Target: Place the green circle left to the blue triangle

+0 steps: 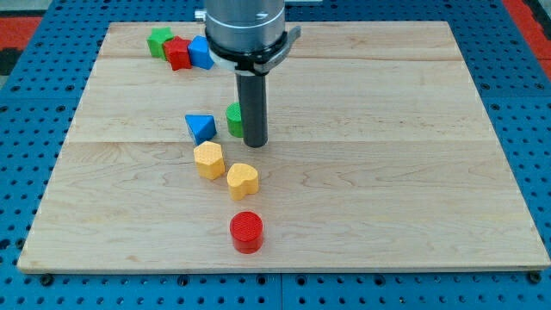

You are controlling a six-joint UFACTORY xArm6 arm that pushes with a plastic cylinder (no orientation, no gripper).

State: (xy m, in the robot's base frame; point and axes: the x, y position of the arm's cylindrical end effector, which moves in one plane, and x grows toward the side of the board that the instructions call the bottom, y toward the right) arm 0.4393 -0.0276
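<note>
My tip (pixel 256 142) has no claw, so nothing is held; it stands against the right side of the green circle (pixel 233 119), just right of the blue triangle (pixel 200 127); pushing straight left would likely ram them together.

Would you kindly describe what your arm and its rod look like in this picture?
My arm shows as a wide grey metallic cylinder with a dark band and a pale bracket beneath it. From it hangs a straight, smooth, dark grey rod, ending at my tip. No cables or markings are visible.
</note>
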